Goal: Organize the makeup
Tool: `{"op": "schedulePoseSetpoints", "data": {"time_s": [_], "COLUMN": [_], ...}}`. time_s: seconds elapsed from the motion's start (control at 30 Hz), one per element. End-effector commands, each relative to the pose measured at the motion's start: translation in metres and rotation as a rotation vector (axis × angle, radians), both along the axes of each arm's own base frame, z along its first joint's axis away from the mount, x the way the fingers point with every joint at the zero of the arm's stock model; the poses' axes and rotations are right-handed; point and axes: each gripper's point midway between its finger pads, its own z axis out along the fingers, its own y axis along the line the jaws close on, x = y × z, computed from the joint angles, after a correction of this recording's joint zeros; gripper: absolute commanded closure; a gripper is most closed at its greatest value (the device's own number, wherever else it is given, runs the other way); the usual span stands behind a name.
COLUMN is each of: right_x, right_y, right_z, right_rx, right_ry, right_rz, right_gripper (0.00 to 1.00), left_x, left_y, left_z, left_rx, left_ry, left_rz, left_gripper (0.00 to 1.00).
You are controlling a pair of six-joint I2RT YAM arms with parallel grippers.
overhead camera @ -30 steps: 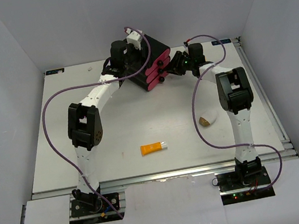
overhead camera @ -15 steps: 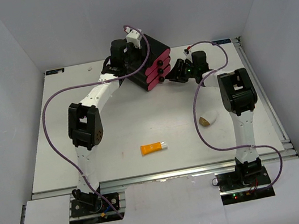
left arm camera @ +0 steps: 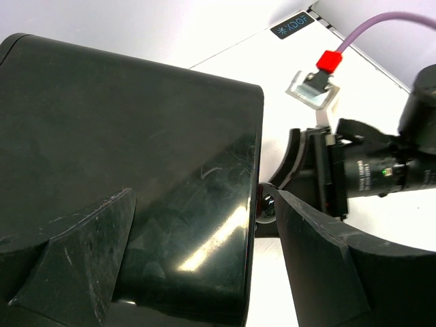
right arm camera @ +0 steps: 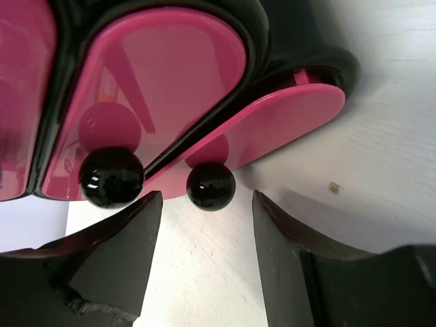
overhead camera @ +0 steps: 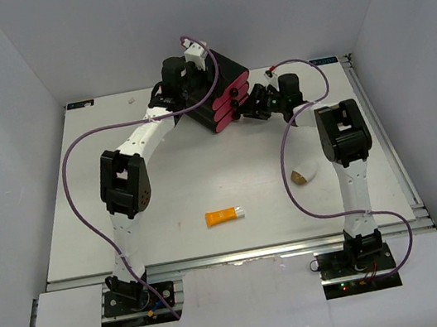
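- Far edge, centre of the worktop [overhead camera: 202,166]: the black three-drawer box [overhead camera: 224,68] with pink fronts, both my arms reaching to it.
- My left tool [left arm camera: 204,201] is spread wide over the box's glossy black top; I cannot tell whether it presses on it.
- My right tool [right arm camera: 206,201] is also wide, its fingers either side of the lowest drawer's black knob [right arm camera: 211,185], not touching it. That drawer front [right arm camera: 286,119] stands slightly ajar.
- The orange tube [overhead camera: 224,215] with a white cap lies near the near edge, centre.
- The white-and-brown egg-shaped piece [overhead camera: 303,173] sits towards the right edge, just beside my right arm.
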Motion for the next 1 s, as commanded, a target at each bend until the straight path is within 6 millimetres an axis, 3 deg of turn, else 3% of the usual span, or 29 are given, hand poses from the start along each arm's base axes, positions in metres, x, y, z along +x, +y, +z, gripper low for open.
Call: {"op": "schedulePoseSetpoints", "data": {"time_s": [0.0, 0.3, 0.53, 0.7, 0.97], "right_x": [0.008, 0.016, 0.014, -0.006, -0.056], "right_y": [0.015, 0.019, 0.018, 0.004, -0.036], "right_z": [0.008, 0.000, -0.002, 0.006, -0.007], "right_rx": [0.040, 0.053, 0.058, 0.048, 0.013], "right_ry": [-0.026, -0.001, 0.003, -0.007, 0.034], "right_rz": [0.026, 0.015, 0.005, 0.011, 0.011], "right_gripper": [0.40, 0.48, 0.65, 0.72, 0.72], "left_x": [-0.021, -0.022, -0.022, -0.023, -0.021], "left_y": [0.003, 0.001, 0.000, 0.001, 0.005], "left_z": [-0.076, -0.079, -0.078, -0.079, -0.084], "left_rx": [0.063, 0.050, 0.041, 0.040, 0.047], "left_ry": [0.246, 0.264, 0.270, 0.278, 0.293], "left_rz": [-0.009, -0.012, -0.008, -0.002, 0.022], "left_gripper": [0.06, 0.06, 0.06, 0.06, 0.06]}}
